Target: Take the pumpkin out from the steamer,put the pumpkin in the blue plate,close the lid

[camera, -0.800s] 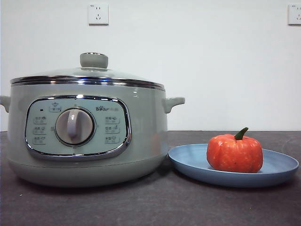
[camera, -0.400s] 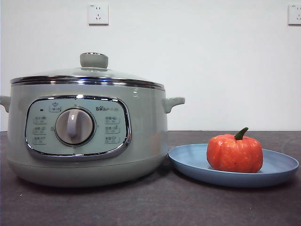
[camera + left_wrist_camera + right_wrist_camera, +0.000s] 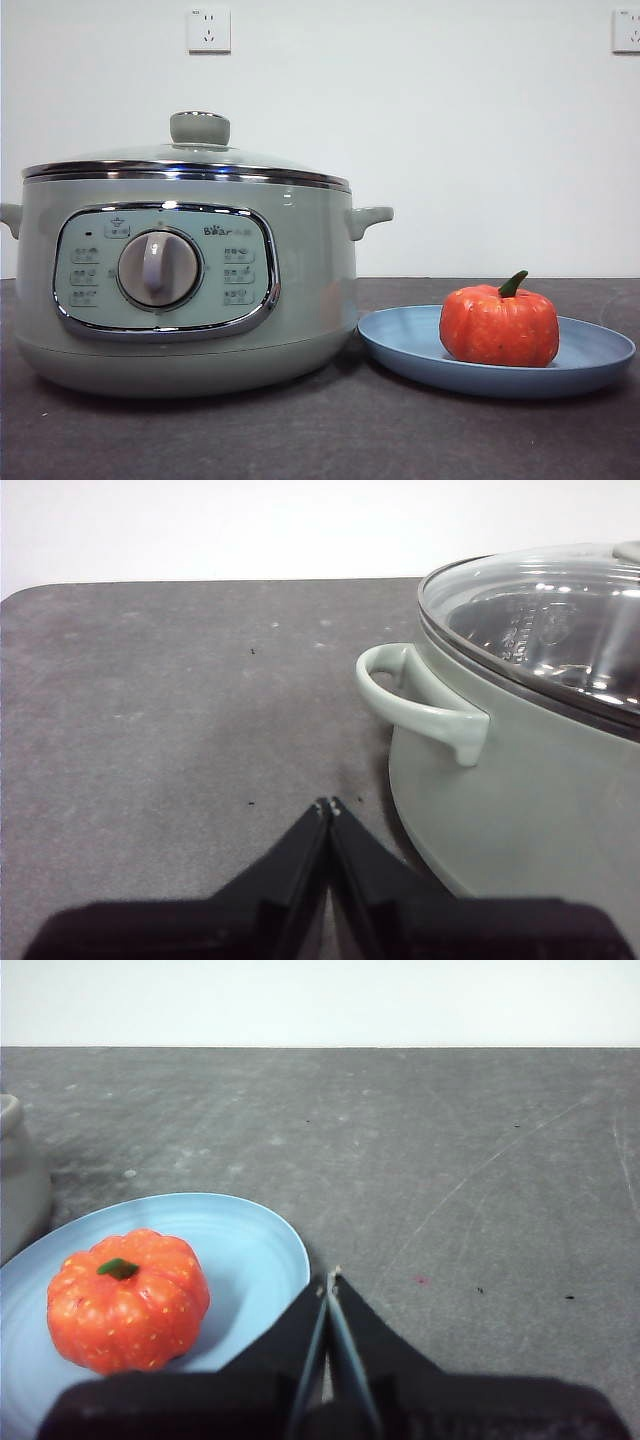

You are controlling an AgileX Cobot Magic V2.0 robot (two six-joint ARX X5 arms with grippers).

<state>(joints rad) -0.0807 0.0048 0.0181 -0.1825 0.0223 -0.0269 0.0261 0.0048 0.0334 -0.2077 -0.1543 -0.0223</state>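
Observation:
The sage-green steamer (image 3: 180, 290) stands at the left of the front view with the glass lid (image 3: 190, 160) seated on its chrome rim, knob (image 3: 199, 128) up. To its right the orange pumpkin (image 3: 499, 325) rests upright on the blue plate (image 3: 410, 345). My left gripper (image 3: 328, 806) is shut and empty, low over the table beside the steamer's side handle (image 3: 415, 705). My right gripper (image 3: 330, 1282) is shut and empty, just off the blue plate's rim (image 3: 285, 1235), with the pumpkin (image 3: 128, 1300) a short way from it. Neither arm shows in the front view.
Dark grey tabletop (image 3: 330, 430) runs in front of the steamer and plate. A white wall with two sockets (image 3: 208, 30) stands behind. Bare table (image 3: 150, 710) lies on the outer side of the steamer's handle, and more (image 3: 480, 1160) beyond the plate.

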